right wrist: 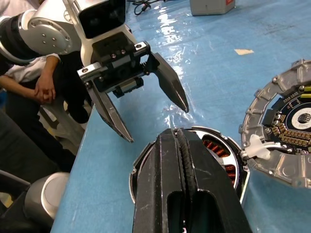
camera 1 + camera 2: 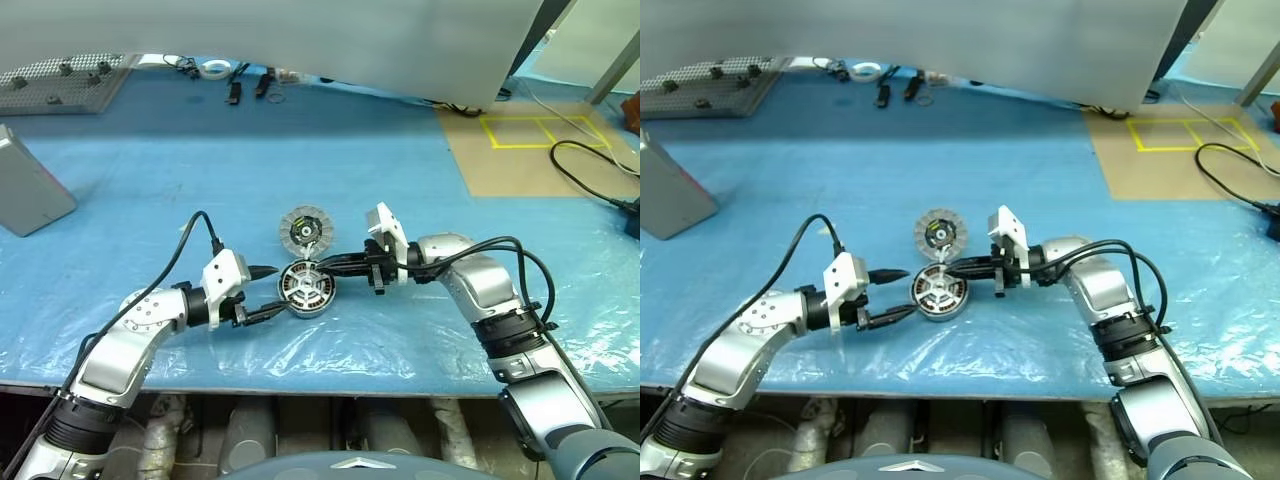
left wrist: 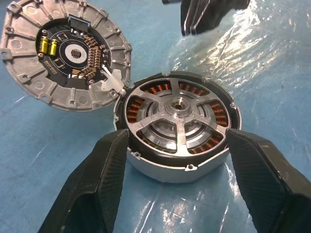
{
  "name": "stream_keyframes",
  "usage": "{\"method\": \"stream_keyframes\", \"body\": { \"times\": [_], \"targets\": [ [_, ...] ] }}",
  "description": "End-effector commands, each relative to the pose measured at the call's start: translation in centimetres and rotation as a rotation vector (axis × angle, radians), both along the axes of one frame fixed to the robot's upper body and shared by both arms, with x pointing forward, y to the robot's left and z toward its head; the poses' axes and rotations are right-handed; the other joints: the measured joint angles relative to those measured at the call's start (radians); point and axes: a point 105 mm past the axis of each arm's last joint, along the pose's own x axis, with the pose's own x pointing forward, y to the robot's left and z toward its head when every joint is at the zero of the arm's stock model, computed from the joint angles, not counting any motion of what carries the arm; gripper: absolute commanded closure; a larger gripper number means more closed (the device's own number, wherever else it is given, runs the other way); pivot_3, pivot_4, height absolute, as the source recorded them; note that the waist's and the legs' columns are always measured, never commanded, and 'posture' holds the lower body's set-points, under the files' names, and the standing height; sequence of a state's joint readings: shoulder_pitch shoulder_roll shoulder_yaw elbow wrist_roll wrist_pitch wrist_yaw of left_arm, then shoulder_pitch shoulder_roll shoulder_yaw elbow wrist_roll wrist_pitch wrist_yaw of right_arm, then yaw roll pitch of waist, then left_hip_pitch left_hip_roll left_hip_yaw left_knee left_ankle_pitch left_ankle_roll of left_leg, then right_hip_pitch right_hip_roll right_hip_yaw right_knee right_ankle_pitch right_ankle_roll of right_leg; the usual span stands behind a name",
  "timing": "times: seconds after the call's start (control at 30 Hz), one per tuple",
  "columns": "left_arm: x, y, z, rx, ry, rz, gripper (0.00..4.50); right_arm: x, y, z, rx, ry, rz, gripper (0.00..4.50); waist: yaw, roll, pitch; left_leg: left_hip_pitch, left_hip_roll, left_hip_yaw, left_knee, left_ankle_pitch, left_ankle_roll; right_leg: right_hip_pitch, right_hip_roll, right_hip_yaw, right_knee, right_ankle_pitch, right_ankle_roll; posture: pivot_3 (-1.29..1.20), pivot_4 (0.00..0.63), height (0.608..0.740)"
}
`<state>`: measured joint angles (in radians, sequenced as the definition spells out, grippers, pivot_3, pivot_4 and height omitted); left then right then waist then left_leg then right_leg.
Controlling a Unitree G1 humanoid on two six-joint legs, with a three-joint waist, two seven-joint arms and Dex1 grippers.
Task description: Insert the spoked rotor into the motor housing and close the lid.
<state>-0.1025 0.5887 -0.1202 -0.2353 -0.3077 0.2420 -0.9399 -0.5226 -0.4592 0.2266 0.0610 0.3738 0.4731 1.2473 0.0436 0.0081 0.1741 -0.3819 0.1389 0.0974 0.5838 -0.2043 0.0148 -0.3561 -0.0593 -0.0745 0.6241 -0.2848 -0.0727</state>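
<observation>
while head cam lacks detail, spoked rotor (image 3: pixel 177 119) seated (left wrist).

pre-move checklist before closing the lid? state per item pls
1. Spoked rotor in the motor housing: ok, it looks level inside the rim, copper windings showing between the spokes.
2. Rotor fully seated at the hub: cannot tell.
3. Lid within reach: ok, it lies open beside the housing, circuit side up, touching its rim.
4. White clip at the lid's edge free of the rim: cannot tell, it overlaps the rim where the two meet.
5. Left gripper bracing the housing: not ok, its fingers are open on either side, not clamped.
6. Right gripper ready to take the lid: not ok, it is shut over the housing, holding nothing.
</observation>
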Motion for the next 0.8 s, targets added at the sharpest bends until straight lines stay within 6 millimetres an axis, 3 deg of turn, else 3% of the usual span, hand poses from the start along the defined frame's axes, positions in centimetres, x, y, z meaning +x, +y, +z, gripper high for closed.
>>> {"method": "stream_keyframes", "body": {
  "times": [0.03, 0.5, 0.8],
  "targets": [
    [0.0, -0.4, 0.4, -0.003, -0.036, -0.036, 1.16, -0.3, 0.1, 0.7, 0.029, -0.019, -0.008, 4.5, 0.0, 0.0, 0.0, 0.0, 0.0, 0.0, 0.0, 0.0, 0.0, 0.0, 0.0, 0.0, 0.0, 0.0, 0.0, 0.0, 0.15, 0.74],
    [0.1, -1.0, 1.9, -0.024, -0.069, -0.033, 1.16, -0.1, 0.5, 0.3, 0.033, -0.017, -0.017, 4.5, 0.0, 0.0, 0.0, 0.0, 0.0, 0.0, 0.0, 0.0, 0.0, 0.0, 0.0, 0.0, 0.0, 0.0, 0.0, 0.0, 0.15, 0.74],
    [0.3, -0.8, 2.0, -0.044, -0.066, 0.006, 1.16, 2.5, -1.7, 0.7, 0.025, -0.071, -0.189, 4.5, 0.0, 0.0, 0.0, -0.001, 0.0, 0.0, 0.0, 0.001, -0.001, -0.001, 0.0, 0.0, 0.0, 0.0, 0.0, 0.0, 0.15, 0.74]
  ]
}}
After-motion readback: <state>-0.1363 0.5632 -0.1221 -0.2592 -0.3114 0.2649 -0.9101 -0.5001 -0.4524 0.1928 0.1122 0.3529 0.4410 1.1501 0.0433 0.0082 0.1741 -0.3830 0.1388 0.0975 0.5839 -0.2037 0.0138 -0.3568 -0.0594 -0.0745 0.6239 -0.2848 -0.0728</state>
